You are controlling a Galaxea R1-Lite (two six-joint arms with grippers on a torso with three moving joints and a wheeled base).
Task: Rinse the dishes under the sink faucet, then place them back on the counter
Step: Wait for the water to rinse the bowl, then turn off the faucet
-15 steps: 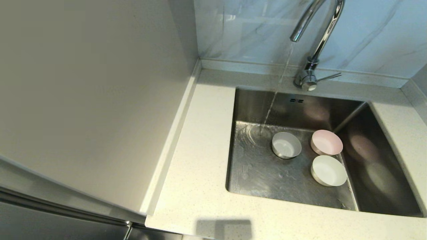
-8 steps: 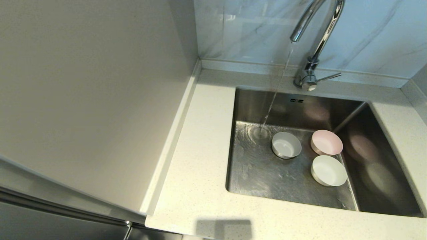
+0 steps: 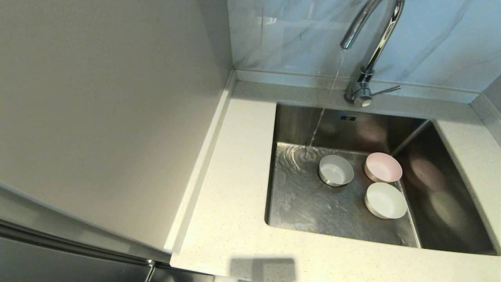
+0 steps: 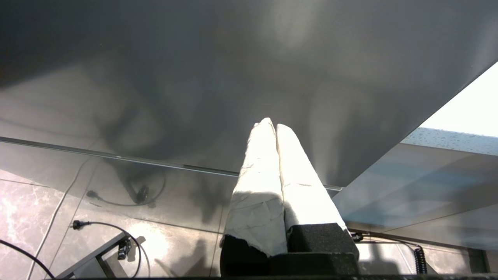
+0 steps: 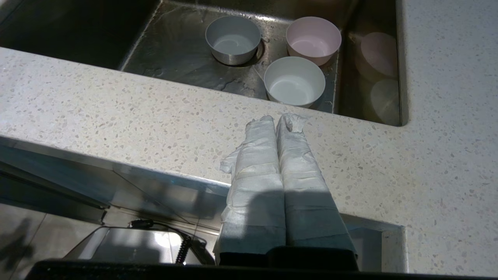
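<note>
Water runs from the faucet (image 3: pixel 370 43) in a thin stream and lands on the floor of the sink (image 3: pixel 305 199) toward its rear left, just beside the grey bowl (image 3: pixel 336 170) but not in it. All three bowls stand upright on the sink floor: the grey one on the drain, the pink bowl (image 3: pixel 383 167) to its right, the white bowl (image 3: pixel 386 200) nearest the front edge. None is on the desk (image 3: pixel 231 203).

Neither arm appears in the head view. The right tool (image 5: pixel 281 118) has its wrapped fingers pressed together, gripping nothing, and hangs at the front edge of the desk, outside the sink. From it the bowls lie straight ahead and below, across the desk's front strip; the white bowl (image 5: pixel 294 81) is closest, the pink (image 5: pixel 313 40) and grey (image 5: pixel 233 39) beyond it. The left tool (image 4: pixel 272 126), likewise closed and empty, faces a plain grey panel with floor and cables beneath; no bowl or sink shows in its view.

Judgement: the right arm is the nearer. The bowls are round, so no axis governs the grasp; the approach must go forward over the desk edge and down onto a rim, with the fingers first opened. No bowl appears rinsed yet.
</note>
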